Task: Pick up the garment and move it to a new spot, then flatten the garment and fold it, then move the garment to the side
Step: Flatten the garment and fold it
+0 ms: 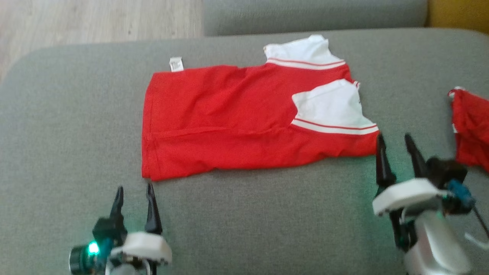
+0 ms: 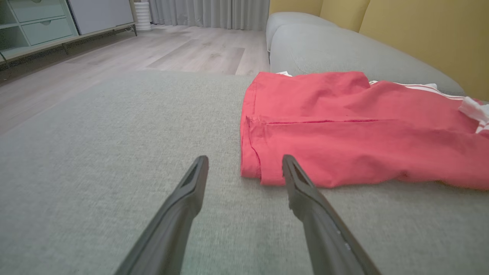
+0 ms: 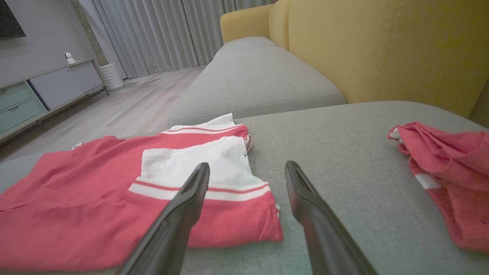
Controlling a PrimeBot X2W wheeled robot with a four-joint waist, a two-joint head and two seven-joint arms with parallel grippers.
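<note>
Folded red T-shirt (image 1: 229, 114) lying flat on a grey sofa cushion (image 1: 68, 114), between the two grippers. The left gripper (image 1: 134, 187) holds its two dark fingers apart with nothing between them; the hem corner of the T-shirt lies just beyond the fingertips, closest to the inner finger, and whether it touches cannot be told. The right gripper (image 1: 394, 136) likewise has its fingers spread and empty; the shoulder end of the T-shirt sits just beside its inner finger, with the nearer white sleeve (image 1: 330, 105) ahead of that fingertip. The second white sleeve (image 1: 301, 49) lies farther beyond, at the far edge of the T-shirt. A small white care label (image 1: 176, 63) projects from the far hem corner, well ahead of the left fingers. A crumpled second red garment (image 1: 471, 126) rests on the same cushion, to the outer side of the right fingers and apart from the T-shirt. A yellow backrest (image 3: 382, 46) rises beyond the right fingers; a wooden floor (image 2: 153, 49) extends beyond the left fingers.
</note>
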